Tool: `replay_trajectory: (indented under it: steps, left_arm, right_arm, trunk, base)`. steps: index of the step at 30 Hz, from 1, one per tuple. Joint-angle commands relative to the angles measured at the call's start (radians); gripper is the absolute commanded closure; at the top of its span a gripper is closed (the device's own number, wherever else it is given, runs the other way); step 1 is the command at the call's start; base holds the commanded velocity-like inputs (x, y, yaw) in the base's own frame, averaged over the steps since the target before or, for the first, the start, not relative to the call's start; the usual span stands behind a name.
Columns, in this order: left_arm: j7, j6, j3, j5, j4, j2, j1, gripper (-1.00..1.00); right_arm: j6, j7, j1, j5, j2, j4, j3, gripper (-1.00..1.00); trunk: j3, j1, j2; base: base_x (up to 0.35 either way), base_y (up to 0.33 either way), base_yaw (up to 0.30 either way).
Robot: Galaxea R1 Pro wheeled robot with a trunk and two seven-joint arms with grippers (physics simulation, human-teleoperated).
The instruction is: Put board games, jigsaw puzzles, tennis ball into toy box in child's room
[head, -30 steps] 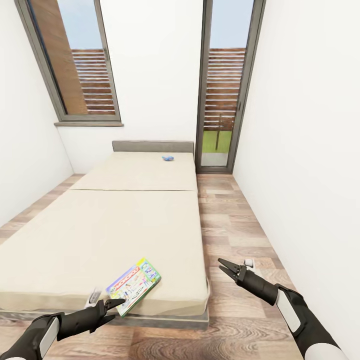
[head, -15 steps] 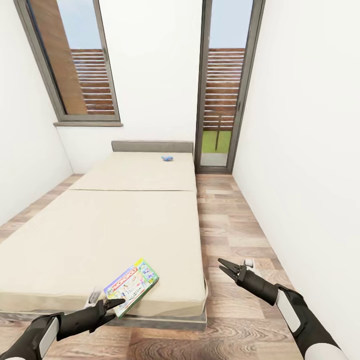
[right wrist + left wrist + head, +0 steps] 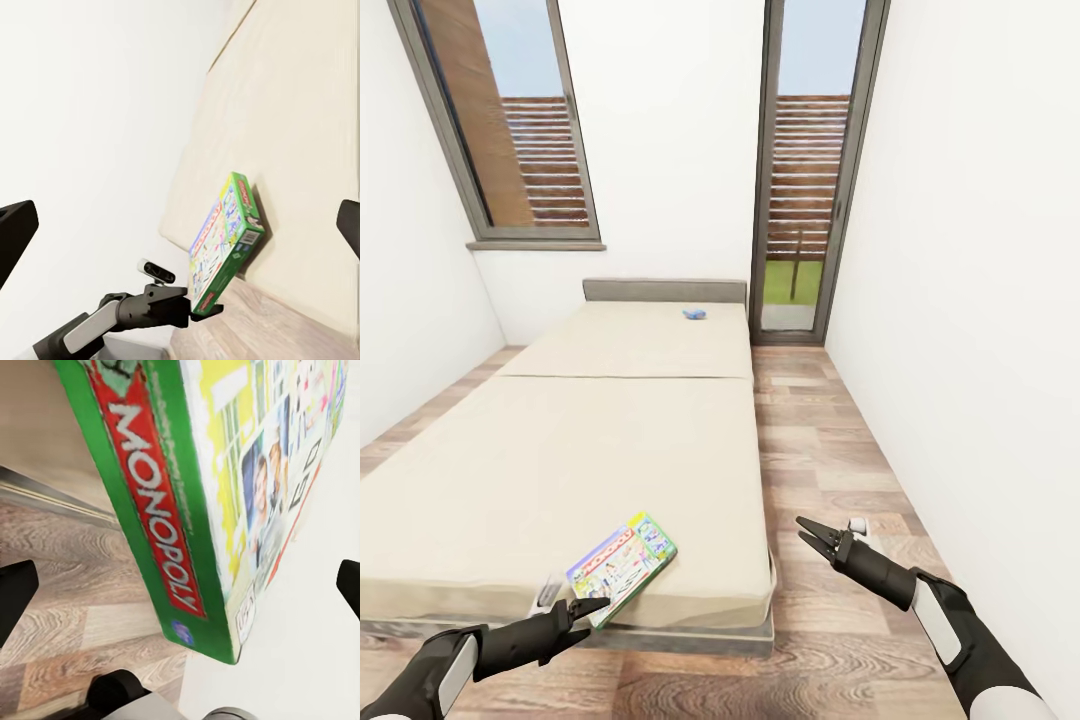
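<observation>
Our left gripper (image 3: 592,606) sits low at the foot of the bed (image 3: 610,440), its dark fingers spread apart with the edge of a box between them, the tips just at the near corner of the Monopoly board game (image 3: 622,565); whether they touch the box we cannot tell. From the left wrist camera the green side of that box (image 3: 172,502), with its red Monopoly band, runs close in front of us between the two finger ends at the frame's edges, and wood-plank floor (image 3: 67,607) shows beneath it. Our right gripper (image 3: 812,536) hangs over the floor (image 3: 830,470) beside the bed, its fingers parted in a narrow V and holding nothing. From the right wrist camera we see the box (image 3: 225,244) lying flat on the cream mattress near its edge, with the left gripper (image 3: 206,307) right at its corner. Farther out, a small blue thing (image 3: 694,315) lies near the grey headboard (image 3: 664,292), too small to identify. Beyond stand a window (image 3: 510,120) and a glazed door (image 3: 805,170).
</observation>
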Motion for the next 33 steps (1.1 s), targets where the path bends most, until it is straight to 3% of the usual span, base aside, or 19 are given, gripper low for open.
replay_trajectory:
  steps: [1, 21, 33]
  left_arm:
    - [-0.001, 0.006, 0.002, 0.003, 0.0, 0.0, -0.001, -1.0]
    - [-0.001, 0.005, 0.0, 0.003, 0.0, -0.002, -0.001, -1.0]
    - [-0.001, -0.031, 0.0, 0.001, 0.0, -0.002, 0.0, -1.0]
  right_arm:
    - [0.007, 0.001, -0.001, -0.005, 0.0, 0.0, 0.0, -1.0]
    - [0.007, 0.0, -0.001, -0.005, 0.0, 0.0, 0.0, -1.0]
    - [0.007, 0.0, -0.001, -0.004, 0.0, 0.0, 0.0, -1.0]
  trunk:
    - [-0.004, 0.004, -0.008]
    - [-0.01, 0.011, -0.022]
    - [-0.01, 0.011, -0.022]
  base:
    - [0.0, 0.0, 0.0]
    - [0.034, -0.017, 0.0]
    - [0.025, -0.016, 0.0]
